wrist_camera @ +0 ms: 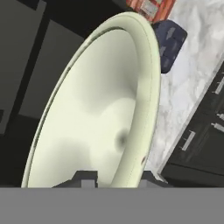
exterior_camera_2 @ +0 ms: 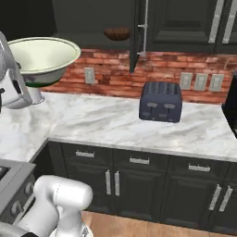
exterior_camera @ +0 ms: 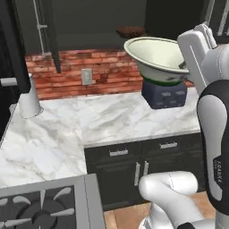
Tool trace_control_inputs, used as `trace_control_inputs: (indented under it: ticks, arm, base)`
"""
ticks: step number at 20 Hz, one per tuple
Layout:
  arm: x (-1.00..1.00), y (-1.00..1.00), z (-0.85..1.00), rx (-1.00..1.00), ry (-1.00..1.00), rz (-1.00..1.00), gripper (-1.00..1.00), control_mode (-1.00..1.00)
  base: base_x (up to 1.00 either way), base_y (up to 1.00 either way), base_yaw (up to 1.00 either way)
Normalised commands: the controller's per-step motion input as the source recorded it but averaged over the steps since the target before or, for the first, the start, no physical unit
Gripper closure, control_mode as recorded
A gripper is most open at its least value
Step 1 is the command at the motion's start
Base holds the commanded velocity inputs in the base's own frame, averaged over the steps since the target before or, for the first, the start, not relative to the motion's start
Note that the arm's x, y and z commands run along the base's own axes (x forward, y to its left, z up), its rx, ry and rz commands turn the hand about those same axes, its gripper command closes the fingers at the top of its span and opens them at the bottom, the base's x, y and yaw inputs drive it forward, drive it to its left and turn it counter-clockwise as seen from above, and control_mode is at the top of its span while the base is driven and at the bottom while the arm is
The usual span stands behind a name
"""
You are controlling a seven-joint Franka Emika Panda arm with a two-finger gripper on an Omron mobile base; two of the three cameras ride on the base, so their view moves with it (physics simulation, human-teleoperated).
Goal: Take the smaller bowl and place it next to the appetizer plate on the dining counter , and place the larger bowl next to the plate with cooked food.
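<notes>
Writing: "FRANKA" faintly down the arm (exterior_camera: pixel 218 172).
Gripper (wrist_camera: pixel 114 178): grasping the larger bowl (exterior_camera: pixel 156 57) by its rim, above the surface (exterior_camera_2: pixel 120 122).

You face a white, grey-veined marble tabletop (exterior_camera_2: pixel 115 122) over dark cabinets (exterior_camera_2: pixel 139 180) with silver handles. Behind it runs a red brick backsplash (exterior_camera_2: pixel 111 76) with outlets (exterior_camera_2: pixel 200 81). A dark blue toaster (exterior_camera_2: pixel 160 102) stands on the marble, a stove (exterior_camera: pixel 40 210) sits at your left, and the floor (exterior_camera_2: pixel 139 227) is brown.
</notes>
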Motion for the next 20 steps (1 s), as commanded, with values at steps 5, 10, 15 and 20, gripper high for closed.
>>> trace_control_inputs:
  ticks: [5,10,15,20]
  arm:
    - [0.0,0.0,0.0,0.0,0.0,0.0,1.0,1.0]
    - [0.0,0.0,0.0,0.0,0.0,0.0,1.0,1.0]
    - [0.0,0.0,0.0,0.0,0.0,0.0,1.0,1.0]
    - [0.0,0.0,0.0,0.0,0.0,0.0,1.0,1.0]
  base:
    - [-0.93,-0.64,-0.37]
    - [-0.61,-0.68,-0.49]
    - [-0.36,-0.46,-0.64]
    - [-0.17,-0.44,-0.68]
